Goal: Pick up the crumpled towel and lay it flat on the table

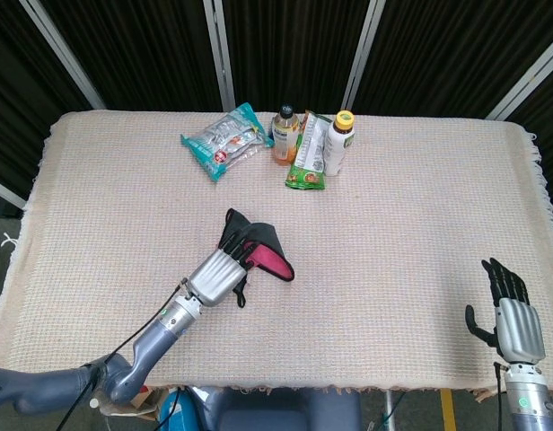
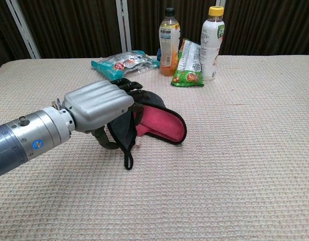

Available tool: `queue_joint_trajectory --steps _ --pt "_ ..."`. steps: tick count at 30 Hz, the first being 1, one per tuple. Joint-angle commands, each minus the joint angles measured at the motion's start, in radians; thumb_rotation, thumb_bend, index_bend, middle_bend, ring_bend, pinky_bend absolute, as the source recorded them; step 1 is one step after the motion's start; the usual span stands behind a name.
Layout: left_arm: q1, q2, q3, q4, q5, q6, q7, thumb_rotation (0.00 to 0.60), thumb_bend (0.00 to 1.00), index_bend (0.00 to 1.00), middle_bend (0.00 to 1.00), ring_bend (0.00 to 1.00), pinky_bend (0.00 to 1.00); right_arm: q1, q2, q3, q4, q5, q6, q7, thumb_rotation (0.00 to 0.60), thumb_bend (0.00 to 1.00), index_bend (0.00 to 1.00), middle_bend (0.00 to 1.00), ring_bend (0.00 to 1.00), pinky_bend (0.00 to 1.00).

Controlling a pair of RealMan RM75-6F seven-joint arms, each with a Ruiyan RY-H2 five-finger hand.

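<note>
Head view shows the left hand (image 1: 217,277) resting on the crumpled towel (image 1: 266,251) mid-table and the right hand (image 1: 508,310) empty, fingers spread, at the near right edge, while chest view leaves unclear whether the left hand's fingers (image 2: 133,94) actually grip the towel (image 2: 159,123).

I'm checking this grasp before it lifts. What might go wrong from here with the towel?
The left hand rests its fingers on the crumpled towel at one edge only, so a lift may slip off or drag the towel along while it stays bunched. The right hand sits open at the near table edge, away from the towel, so spreading it flat with one hand could leave it folded, pink side tucked inside.
</note>
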Motion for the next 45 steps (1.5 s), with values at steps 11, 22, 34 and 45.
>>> queue_joint_trajectory --steps 11,22,34,45 --pt "-0.023 -0.044 0.015 0.011 0.023 0.020 -0.004 0.600 0.39 0.57 0.16 0.01 0.02 -0.002 0.008 0.003 -0.013 -0.007 0.009 0.005 0.600 0.48 0.00 0.00 0.00 0.00" --pt "-0.011 0.020 0.015 -0.027 0.021 0.047 -0.033 0.600 0.44 0.61 0.17 0.01 0.02 -0.003 0.007 -0.005 -0.019 -0.018 0.011 -0.003 0.600 0.48 0.00 0.00 0.00 0.00" --pt "-0.039 0.076 -0.034 -0.086 0.004 0.044 -0.030 0.600 0.47 0.62 0.20 0.02 0.02 -0.002 0.002 -0.006 -0.015 -0.014 0.007 -0.012 0.600 0.48 0.00 0.00 0.00 0.00" --pt "-0.175 0.128 -0.219 -0.159 -0.102 -0.033 0.051 0.600 0.48 0.63 0.21 0.03 0.02 0.017 0.005 0.016 -0.002 0.032 -0.036 0.012 0.600 0.48 0.00 0.00 0.00 0.00"
